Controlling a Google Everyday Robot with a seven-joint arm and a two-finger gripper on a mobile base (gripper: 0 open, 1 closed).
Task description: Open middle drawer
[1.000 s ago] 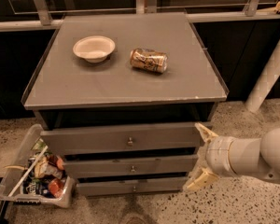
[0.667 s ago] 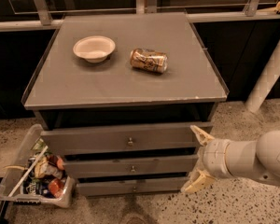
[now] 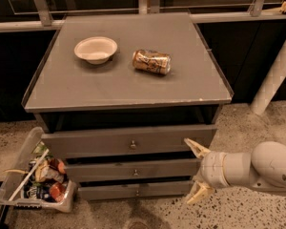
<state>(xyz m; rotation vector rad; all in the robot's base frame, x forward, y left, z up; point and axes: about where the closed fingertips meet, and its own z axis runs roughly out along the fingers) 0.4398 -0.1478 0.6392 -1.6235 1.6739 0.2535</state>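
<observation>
The grey cabinet has three drawer fronts. The middle drawer [image 3: 109,170] is a shallow grey front with a small round metal knob [image 3: 135,172], and it looks closed. My gripper [image 3: 197,171] is open in front of the right end of this drawer. Its upper fingertip [image 3: 194,148] is at the height of the top drawer [image 3: 100,142]. Its lower fingertip [image 3: 198,193] is level with the bottom drawer [image 3: 109,191]. The gripper holds nothing and is well to the right of the knob.
On the cabinet top [image 3: 105,87] stand a white bowl [image 3: 96,49] and a tipped brown can [image 3: 151,61]. A clear bin of trash [image 3: 35,185] sits on the floor at the left. A white pole [image 3: 276,70] stands at the right.
My gripper has moved a little to the left, closer to the drawer fronts. The drawers, bowl and can have not moved.
</observation>
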